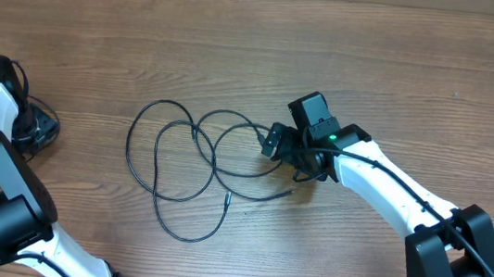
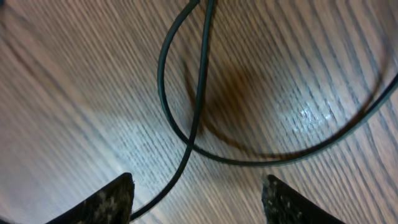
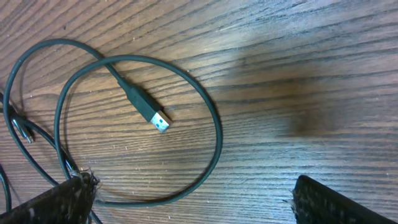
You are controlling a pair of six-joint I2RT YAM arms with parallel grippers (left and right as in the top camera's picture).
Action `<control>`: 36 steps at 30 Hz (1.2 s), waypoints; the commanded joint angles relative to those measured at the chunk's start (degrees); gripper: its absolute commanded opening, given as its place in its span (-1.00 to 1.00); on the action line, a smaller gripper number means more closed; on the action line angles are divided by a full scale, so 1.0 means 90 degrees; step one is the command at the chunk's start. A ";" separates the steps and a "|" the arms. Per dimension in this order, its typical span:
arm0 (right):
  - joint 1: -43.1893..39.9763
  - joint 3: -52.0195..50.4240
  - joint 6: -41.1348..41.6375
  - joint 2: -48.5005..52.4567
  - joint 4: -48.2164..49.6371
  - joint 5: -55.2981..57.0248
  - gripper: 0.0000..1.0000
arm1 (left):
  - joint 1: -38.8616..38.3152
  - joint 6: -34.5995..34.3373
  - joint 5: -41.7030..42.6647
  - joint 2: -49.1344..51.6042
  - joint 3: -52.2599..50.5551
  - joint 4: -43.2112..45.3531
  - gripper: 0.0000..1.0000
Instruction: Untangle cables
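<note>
- Standing by the worktop (image 1: 239,44), I am watching what looks like an early step. The cables (image 1: 214,166) are lying in loose, overlapping loops at the middle of the overhead frame, and none of the crossings is pulled apart yet.
- The right claw (image 1: 276,144) is hovering at the right edge of the tangle, spread wide and gripping nothing. In its own view a silver-tipped plug (image 3: 153,116) is lying inside a loop at the upper left, clear of both fingers.
- The left claw (image 1: 36,124) is sitting at the far left, well apart from the tangle, only partly open and empty. A dark cord (image 2: 200,93) is crossing beneath it, and I cannot tell whether it is one of the cables.
- To my eye, the next move is calling for the right claw to drop onto a nearby strand or plug end, pinch it, and draw it rightward out of its loop. The left arm is needing to come in and pin the other side.
</note>
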 commanded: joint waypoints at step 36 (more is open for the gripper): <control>-0.0012 0.0058 -0.0046 -0.0136 0.0032 -0.0010 1.00 | 0.0277 -0.0117 0.0578 -0.0109 -0.1778 0.2793 -0.10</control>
